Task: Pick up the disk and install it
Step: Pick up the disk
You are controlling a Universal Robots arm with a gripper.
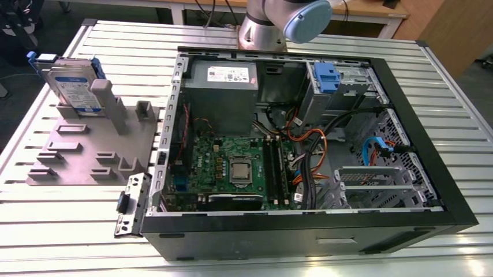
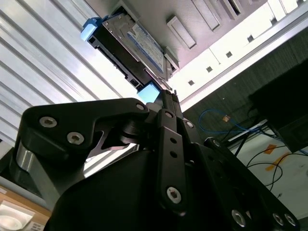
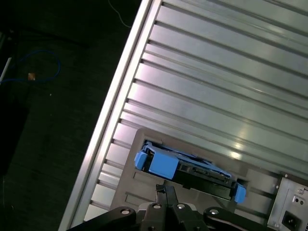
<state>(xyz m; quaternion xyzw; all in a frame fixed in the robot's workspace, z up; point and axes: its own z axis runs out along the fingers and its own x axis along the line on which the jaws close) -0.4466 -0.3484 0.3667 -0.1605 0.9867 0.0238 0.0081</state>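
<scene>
At one end of the grey plastic fixture plate (image 1: 85,153), the flat silver-metal disk in its blue carrier frame (image 1: 73,86) stands on edge in a slot, not yet lifted. In the first wrist view the black gripper (image 3: 165,191) hangs near the plate, aimed at the disk's blue end, its fingers pressed together and holding nothing. The step in hand looks like the approach for the pick-up. A grasp calls for the fingers to part enough to straddle the frame. The open black computer case (image 1: 308,234) lies just beside the plate on the slatted aluminium surface (image 1: 54,236).
</scene>
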